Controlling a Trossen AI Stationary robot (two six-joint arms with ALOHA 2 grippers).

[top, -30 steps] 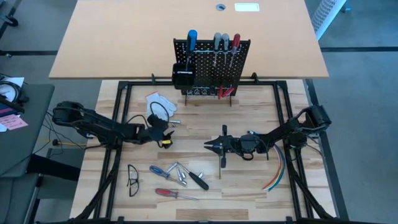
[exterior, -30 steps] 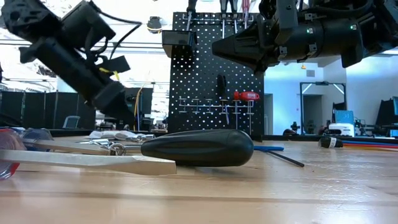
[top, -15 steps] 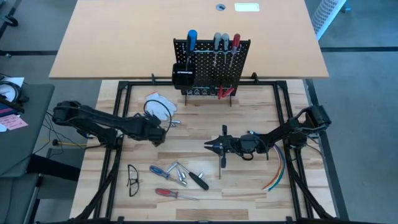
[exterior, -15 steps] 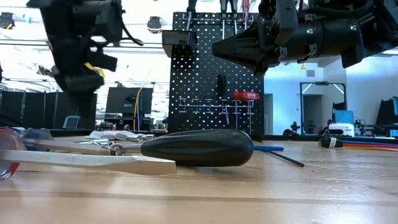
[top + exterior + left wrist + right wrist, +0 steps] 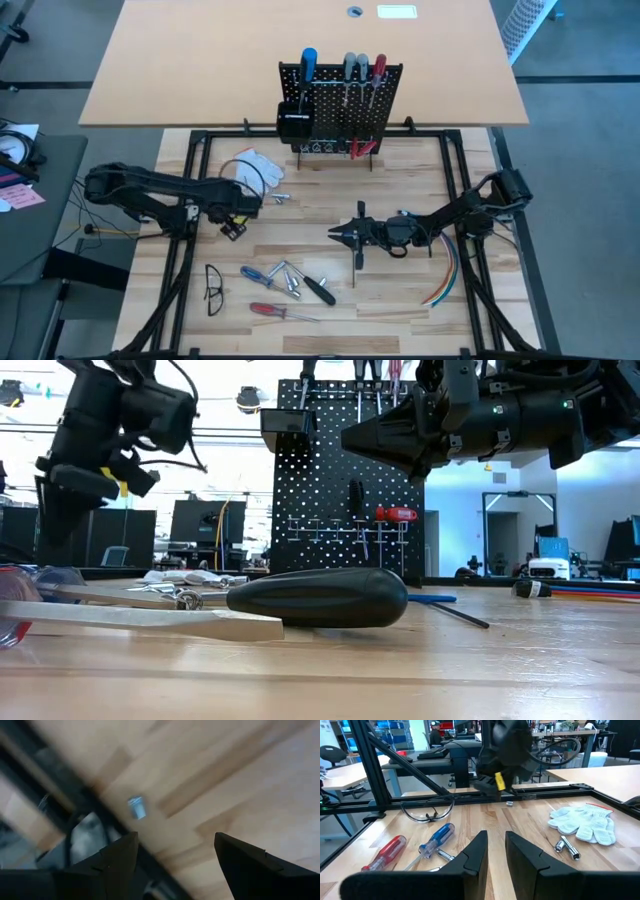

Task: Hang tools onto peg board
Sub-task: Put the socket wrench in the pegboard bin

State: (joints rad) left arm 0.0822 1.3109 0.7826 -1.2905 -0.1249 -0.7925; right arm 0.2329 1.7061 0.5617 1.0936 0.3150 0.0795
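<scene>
Left gripper point(image 5: 232, 229) fingers point(image 5: 117, 857) apart, seemingly empty

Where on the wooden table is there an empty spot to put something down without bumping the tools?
Bare wood lies between the peg board and the right gripper, and along the front edge right of the black screwdriver. It is crowded at the front left, where the red screwdriver, blue screwdriver, silver bits and safety glasses cluster, and around the white glove near the left gripper.
</scene>
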